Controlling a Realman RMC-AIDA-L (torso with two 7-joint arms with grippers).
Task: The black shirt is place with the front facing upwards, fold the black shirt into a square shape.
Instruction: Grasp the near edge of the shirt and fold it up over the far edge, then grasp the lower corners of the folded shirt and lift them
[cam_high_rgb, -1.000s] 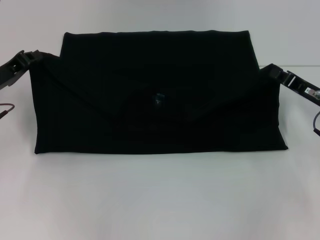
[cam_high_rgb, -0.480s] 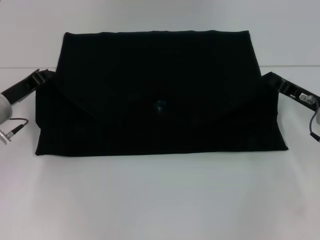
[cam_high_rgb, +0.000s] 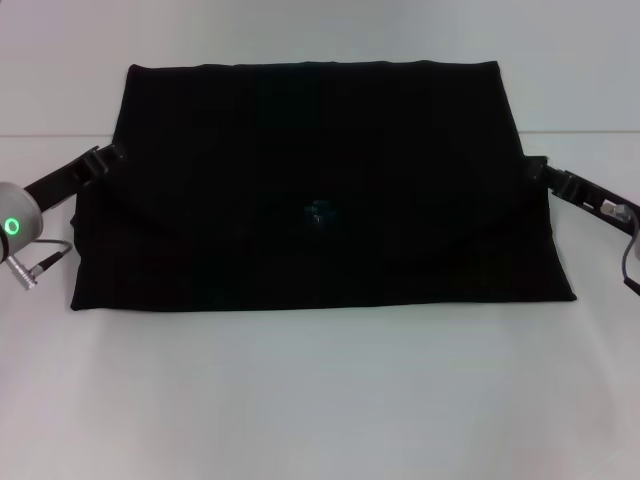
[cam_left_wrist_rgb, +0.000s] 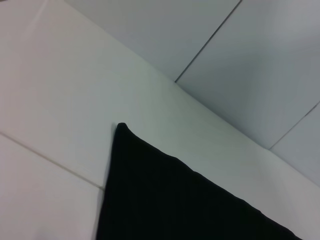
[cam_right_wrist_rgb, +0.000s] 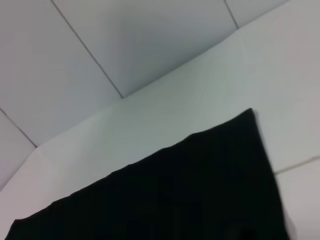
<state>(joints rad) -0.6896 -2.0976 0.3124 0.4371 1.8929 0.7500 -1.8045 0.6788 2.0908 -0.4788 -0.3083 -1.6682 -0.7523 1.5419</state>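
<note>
Black shirt (cam_high_rgb: 320, 190), soft, folded wide rectangle

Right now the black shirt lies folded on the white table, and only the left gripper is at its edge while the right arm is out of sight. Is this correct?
Not quite. In the head view both grippers are at the black shirt: the left gripper at its left edge and the right gripper at its right edge. The shirt does lie folded on the white table.

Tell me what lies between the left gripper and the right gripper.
In the head view, only the black shirt, folded into a wide band on the white table, spans the stretch from the left gripper at one side edge to the right gripper at the other.
</note>
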